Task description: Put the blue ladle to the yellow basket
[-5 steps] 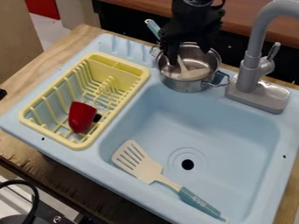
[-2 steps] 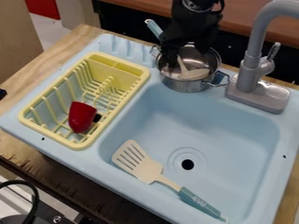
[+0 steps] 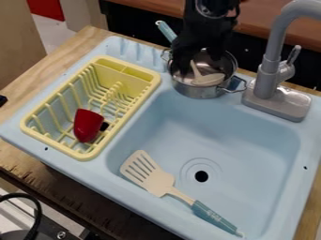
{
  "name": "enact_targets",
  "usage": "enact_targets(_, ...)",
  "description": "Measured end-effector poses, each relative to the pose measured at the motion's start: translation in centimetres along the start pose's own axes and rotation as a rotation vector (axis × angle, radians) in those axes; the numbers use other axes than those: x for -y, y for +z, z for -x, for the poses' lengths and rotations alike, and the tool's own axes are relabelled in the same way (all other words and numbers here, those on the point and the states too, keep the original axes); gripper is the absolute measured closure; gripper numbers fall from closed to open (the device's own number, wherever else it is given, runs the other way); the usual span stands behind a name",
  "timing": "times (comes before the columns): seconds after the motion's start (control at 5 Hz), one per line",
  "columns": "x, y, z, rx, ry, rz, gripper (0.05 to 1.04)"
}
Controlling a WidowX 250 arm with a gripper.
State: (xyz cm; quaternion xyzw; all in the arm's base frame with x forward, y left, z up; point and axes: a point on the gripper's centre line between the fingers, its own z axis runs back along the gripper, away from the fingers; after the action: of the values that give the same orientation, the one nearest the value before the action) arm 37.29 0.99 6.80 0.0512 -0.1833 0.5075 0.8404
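Blue-handled ladle [image 3: 165, 30] leans in metal pot [image 3: 195, 91], at back edge of sink unit [image 3: 207, 107], beside grey faucet [image 3: 268, 77]. Black gripper [image 3: 200, 63] is over pot, fingers well apart, grasping nothing; contact with ladle, cannot tell. Yellow basket [image 3: 87, 155] at left edge, red cup [image 3: 87, 125] inside.

Desk [image 3: 53, 61] is lt. brown wood w/ a lt.-blue sink unit [image 3: 244, 136] on top, plus a small dark obj. [image 3: 3, 100] at view's L edge, too cut off to ID. On the sink unit: yellow basket [image 3: 132, 113] on L side, metal pot [image 3: 194, 92] at back, grey faucet [image 3: 268, 75] back R, slotted spatula [image 3: 164, 187] w/ teal handle in basin.
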Motion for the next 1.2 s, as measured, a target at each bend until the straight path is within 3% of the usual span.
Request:
enact_targets(0.2, -0.25, -0.56, 0.20, 0.009, -0.001, -0.010, 0.132)
enact_targets(0.6, -0.44, -0.59, 0.39, -0.008, 0.002, -0.020, 0.693)
enact_targets(0.8, -0.49, -0.61, 0.36, -0.009, -0.004, -0.022, 0.914)
enact_targets(1.0, -0.67, -0.68, 0.60, -0.021, -0.019, -0.029, 1.007)
enact_targets(1.2, -1.17, -0.62, 0.69, -0.043, -0.027, -0.053, 1.012)
